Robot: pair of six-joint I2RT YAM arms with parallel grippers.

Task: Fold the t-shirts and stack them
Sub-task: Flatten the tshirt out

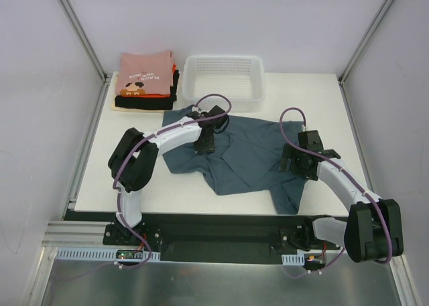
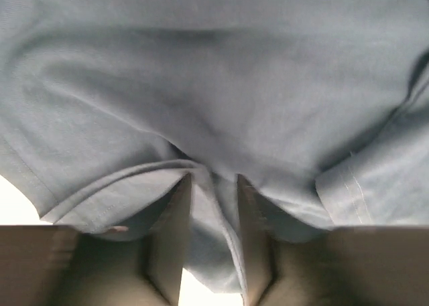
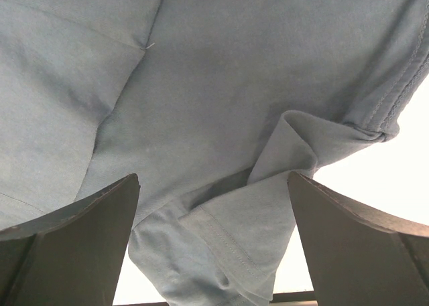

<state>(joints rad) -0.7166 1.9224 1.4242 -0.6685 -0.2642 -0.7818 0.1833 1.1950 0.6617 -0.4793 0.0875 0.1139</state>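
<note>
Where the right pincer (image 3: 213,177) hangs over the near right part of the slate blue-grey soft cloth t-shirt (image 1: 251,155), its jaws stand wide apart and hold nothing; a doubled hem with visible stitching lies directly beneath. Further in, the left pincer (image 2: 213,179) is drawn in on a raised ridge of the same cloth, which fills the gap between its fingers (image 2: 175,205). The step in hand is judged to be taking hold of the garment on both sides so that it can be spread before folding. To do it well, the right pincer should come down on the outer hem rather than the tucked-under flap, and both grips should take matching edges, or the pull will twist the cloth. The garment lies crumpled at the middle of the white counter (image 1: 181,195). It is plain and matte, with soft overlapping creases and one part trailing towards the near edge. Beyond it, at the far left, sits a stack of folded t-shirts (image 1: 144,78), printed pink on top, orange-red and black below. A white plastic mesh basket (image 1: 258,75) stands beside that stack.
</note>
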